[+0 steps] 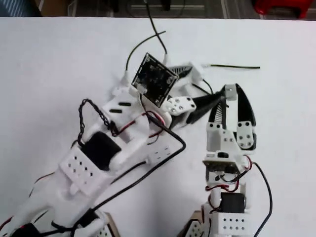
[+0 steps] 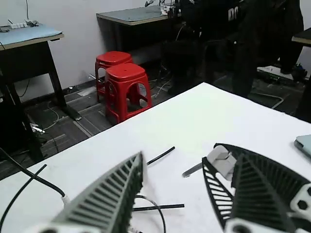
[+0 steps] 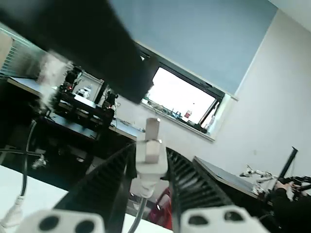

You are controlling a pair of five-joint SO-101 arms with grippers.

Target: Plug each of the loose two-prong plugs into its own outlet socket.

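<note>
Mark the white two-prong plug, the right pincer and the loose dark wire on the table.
White plastic two-prong plug (image 3: 149, 158): right wrist view, on its body.
Black-and-white right pincer (image 1: 232, 89): high view, between its fingertips.
Thin dark loose wire (image 1: 234, 66): high view, mid-length.

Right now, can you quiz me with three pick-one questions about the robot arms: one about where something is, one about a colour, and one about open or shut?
1. Where is the plug?
A. in the right tool
B. in a cup
C. in a drawer
2. What colour is the plug?
A. green
B. white
C. orange
3. How is the left tool?
A. shut on a wire
B. shut on a spoon
C. open
Answers: 1 A, the right tool's fingers pinch the plug. 2 B, its body is white. 3 C, its fingers stand wide apart.
</note>
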